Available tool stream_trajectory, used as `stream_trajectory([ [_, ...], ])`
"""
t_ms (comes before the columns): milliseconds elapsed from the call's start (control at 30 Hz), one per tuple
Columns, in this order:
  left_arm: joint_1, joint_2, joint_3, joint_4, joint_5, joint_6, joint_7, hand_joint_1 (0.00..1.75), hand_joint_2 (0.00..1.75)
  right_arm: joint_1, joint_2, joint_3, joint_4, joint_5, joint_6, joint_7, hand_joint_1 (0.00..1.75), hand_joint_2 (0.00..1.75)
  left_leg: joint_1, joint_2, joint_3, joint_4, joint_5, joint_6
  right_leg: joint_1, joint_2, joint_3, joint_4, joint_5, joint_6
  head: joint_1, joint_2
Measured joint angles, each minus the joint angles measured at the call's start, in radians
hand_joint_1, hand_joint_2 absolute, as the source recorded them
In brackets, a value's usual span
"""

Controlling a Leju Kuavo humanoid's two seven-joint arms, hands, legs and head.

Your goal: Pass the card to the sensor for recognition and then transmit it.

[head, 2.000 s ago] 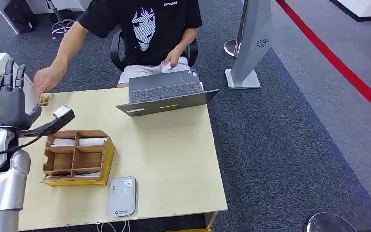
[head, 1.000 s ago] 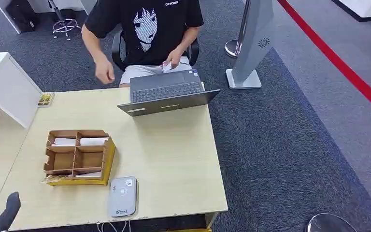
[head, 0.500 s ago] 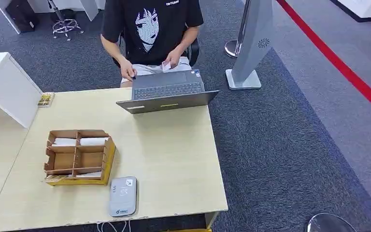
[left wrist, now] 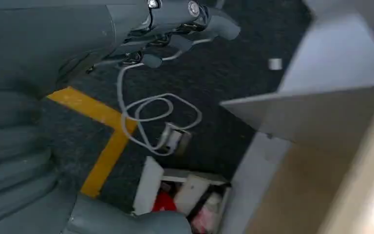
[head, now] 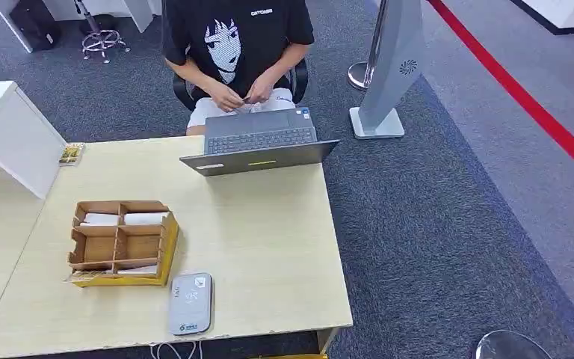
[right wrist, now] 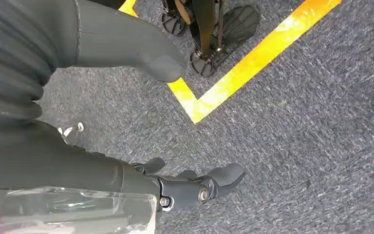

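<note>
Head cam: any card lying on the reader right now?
No. The grey reader at the table's near edge has nothing lying on its top.

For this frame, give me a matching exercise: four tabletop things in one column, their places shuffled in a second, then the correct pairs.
Things:
1. laptop
2. card reader
3. cardboard organizer
4. small picture card

Places:
A. near edge of the table, beside the organizer
B. far left corner, next to the white box
C. far edge, in front of the seated person
D. left half of the table, mid-depth

Pairs: 1-C, 2-A, 3-D, 4-B
</note>
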Motion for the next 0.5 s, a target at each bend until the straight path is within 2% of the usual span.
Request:
stream_trajectory([
  [233, -0.057, 0.095, 0.073, 0.262, -0.041, 0.116, 0.107, 0.0, 1.75, 0.0, 0.0, 0.0, -0.001, 0.011, 0.041, -0.018, 0.0, 1.75, 0.0, 0.0, 0.0, 0.0, 0.0, 0.0, 0.0, 0.0, 0.0, 0.0, 0.0, 0.0, 0.0, 0.0],
  [333, -0.075, 0.121, 0.088, 0.344, -0.069, 0.19, 0.181, 0.0, 1.75, 0.0, -0.003, 0.003, -0.001, 0.021, 0.086, -0.027, 0.0, 1.75, 0.0, 0.0, 0.0, 0.0, 0.0, 0.0, 0.0, 0.0, 0.0, 0.0, 0.0, 0.0, 0.0, 0.0],
  [367, -0.079, 0.127, 0.088, 0.363, -0.086, 0.205, 0.203, 1.69, 1.75, 0.0, -0.004, 0.005, -0.001, 0.021, 0.103, -0.028, 0.38, 1.75, 0.0, 0.0, 0.0, 0.0, 0.0, 0.0, 0.0, 0.0, 0.0, 0.0, 0.0, 0.0, 0.0, 0.0],
  [500, -0.091, 0.142, 0.088, 0.422, -0.135, 0.254, 0.278, 1.69, 1.75, -0.001, -0.006, 0.008, -0.001, 0.024, 0.16, -0.031, 0.38, 1.75, 0.0, 0.0, 0.0, 0.0, 0.0, 0.0, 0.0, 0.0, 0.0, 0.0, 0.0, 0.0, 0.0, 0.0],
])
